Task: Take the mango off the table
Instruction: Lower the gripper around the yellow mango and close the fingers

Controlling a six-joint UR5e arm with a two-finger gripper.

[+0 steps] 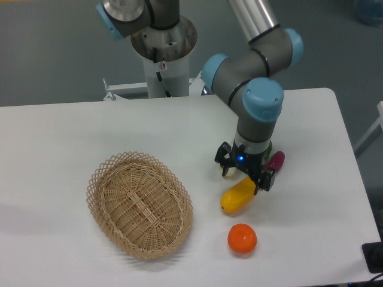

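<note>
The mango (236,198), a glossy yellow oblong fruit, lies on the white table (60,137) right of centre, its upper right end hidden under the gripper. My gripper (244,180) hangs directly over that end, open, with one finger on each side of the fruit. I cannot tell whether the fingers touch it.
A woven wicker basket (139,204) sits to the left of the mango. A round orange (242,238) lies just in front of it. A purple vegetable (275,161) and a green leafy vegetable, mostly hidden by the arm, lie right behind the gripper.
</note>
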